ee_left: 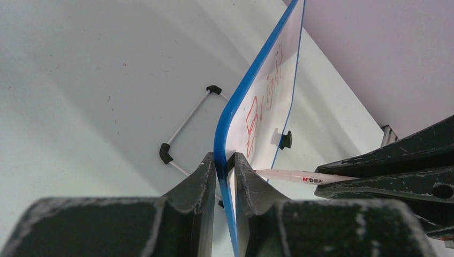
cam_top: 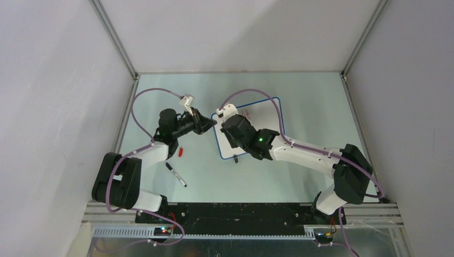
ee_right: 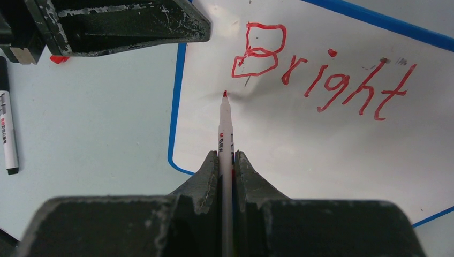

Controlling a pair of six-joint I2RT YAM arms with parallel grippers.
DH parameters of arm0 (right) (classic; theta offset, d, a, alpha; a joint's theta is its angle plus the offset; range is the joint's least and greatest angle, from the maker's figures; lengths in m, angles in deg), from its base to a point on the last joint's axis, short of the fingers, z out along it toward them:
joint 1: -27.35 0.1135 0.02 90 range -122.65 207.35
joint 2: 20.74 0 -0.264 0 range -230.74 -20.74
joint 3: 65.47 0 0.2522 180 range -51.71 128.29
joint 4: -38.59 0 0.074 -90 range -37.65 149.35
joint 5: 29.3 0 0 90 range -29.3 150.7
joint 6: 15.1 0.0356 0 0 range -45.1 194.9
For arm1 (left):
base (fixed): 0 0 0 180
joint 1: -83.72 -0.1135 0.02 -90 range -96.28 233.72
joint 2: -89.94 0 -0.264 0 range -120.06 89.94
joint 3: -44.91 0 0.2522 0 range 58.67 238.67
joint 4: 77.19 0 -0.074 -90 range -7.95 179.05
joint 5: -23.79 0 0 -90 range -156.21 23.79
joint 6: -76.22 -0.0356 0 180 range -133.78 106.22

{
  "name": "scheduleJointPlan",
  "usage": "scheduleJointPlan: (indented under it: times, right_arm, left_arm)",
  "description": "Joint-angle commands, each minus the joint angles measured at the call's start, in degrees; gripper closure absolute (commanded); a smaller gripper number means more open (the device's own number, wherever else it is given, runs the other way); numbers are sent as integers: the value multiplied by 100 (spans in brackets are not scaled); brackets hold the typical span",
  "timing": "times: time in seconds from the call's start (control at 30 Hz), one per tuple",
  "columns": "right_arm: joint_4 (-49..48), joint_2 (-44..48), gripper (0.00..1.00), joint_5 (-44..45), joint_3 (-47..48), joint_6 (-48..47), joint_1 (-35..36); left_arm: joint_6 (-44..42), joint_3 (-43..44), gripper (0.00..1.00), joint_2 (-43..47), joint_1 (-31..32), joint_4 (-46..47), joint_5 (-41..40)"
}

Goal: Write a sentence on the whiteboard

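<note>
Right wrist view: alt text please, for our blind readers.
The right gripper holds a red-tipped marker, its tip at the whiteboard just below the red word "Bright". The left gripper clamps the board's blue edge at upper left; a second marker lies on the table.

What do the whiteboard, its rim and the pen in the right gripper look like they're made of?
The whiteboard has a smooth, glossy white face, likely coated or laminated: it shows soft sheen and the pen's shadow. Its rim looks like blue plastic, smooth with a rounded corner. The pen has a white, plastic-looking barrel with printed lettering and a red tip.
</note>
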Motion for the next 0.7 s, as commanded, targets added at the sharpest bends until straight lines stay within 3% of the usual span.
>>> scheduleJointPlan:
  times: [0.0,0.67]
  right_arm:
    - [113,-31,100,66,237,30,8]
    - [393,-82,100,21,183,130,90]
  left_arm:
    - [-135,92,80,128,16,-69,26]
    - [-144,80,80,166,20,-87,15]
